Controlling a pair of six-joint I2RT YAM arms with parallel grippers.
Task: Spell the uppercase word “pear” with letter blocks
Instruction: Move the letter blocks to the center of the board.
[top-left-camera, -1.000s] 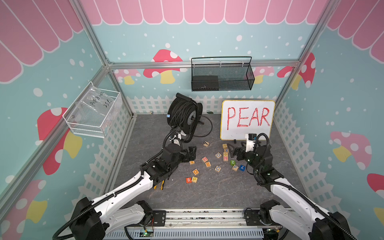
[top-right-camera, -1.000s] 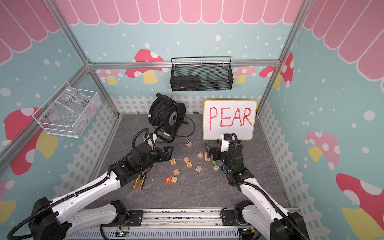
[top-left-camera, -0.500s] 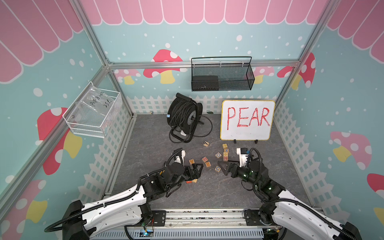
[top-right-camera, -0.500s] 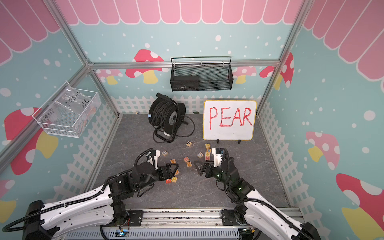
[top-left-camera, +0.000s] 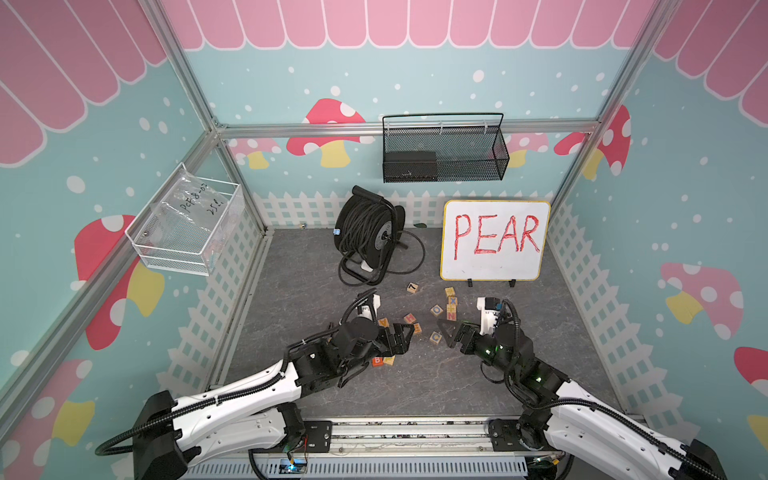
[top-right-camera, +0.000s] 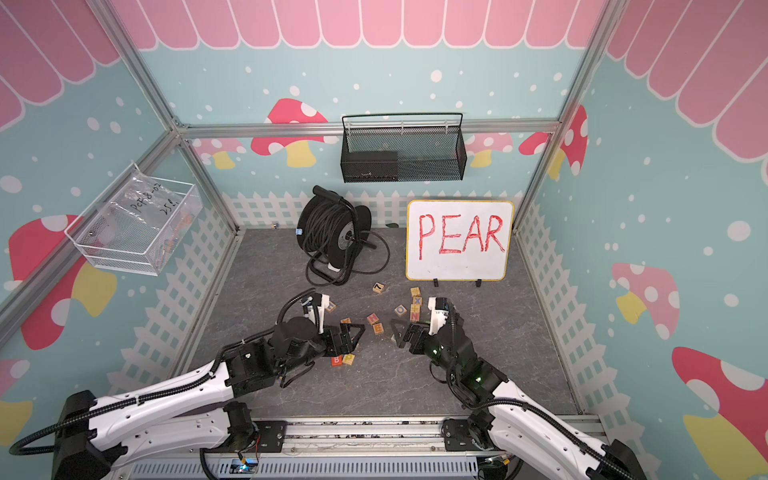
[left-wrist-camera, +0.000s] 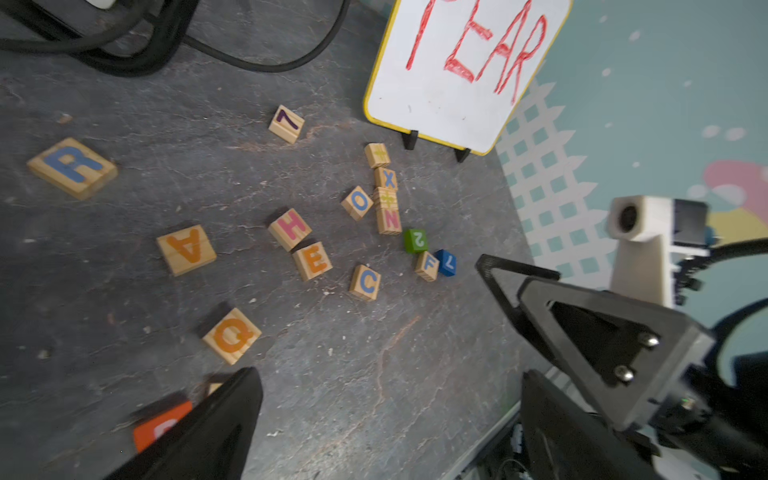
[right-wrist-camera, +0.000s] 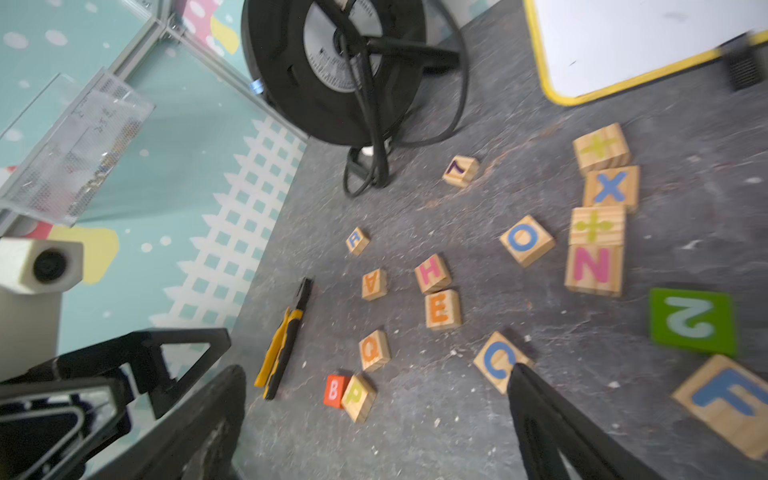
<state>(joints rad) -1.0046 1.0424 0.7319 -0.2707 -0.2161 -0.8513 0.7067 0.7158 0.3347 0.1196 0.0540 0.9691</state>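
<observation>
Ines: Where did the four needed letters lie?

Tom: They lay scattered near the lower centre of both top views, on the dark grey slate bench (top-left-camera: 415, 390). The P block (top-left-camera: 389, 360), a pale-wood cube with a yellow-green letter, touched the solid red cube with a white B (top-left-camera: 377, 360). The E block (top-right-camera: 378, 328), pale wood with an orange letter, lay just beside a pink-lettered H block (top-right-camera: 372, 318). The orange-lettered A block (top-right-camera: 345, 321) sat to the left of those. The blue-lettered R block (top-right-camera: 331, 306) was a little higher and further left.

Ines: And the arms?

Tom: The left gripper (top-left-camera: 405, 336) and the right gripper (top-left-camera: 448, 334) both hung low over the scatter, jaws spread wide, nothing between them.

Ines: So how should the first pick have gone?

Tom: I judged P the letter to start with, and the left gripper the nearer one. It should have come straight down and closed across the pair of faces running away from the red cube. Otherwise the neighbour risked being dragged along. The bare bench below the scatter looked the best place for the row. In both wrist views A read upside down against E, so it would have needed half a turn. The white board with red PEAR (top-left-camera: 494, 241), at upper right, gave the order.
</observation>
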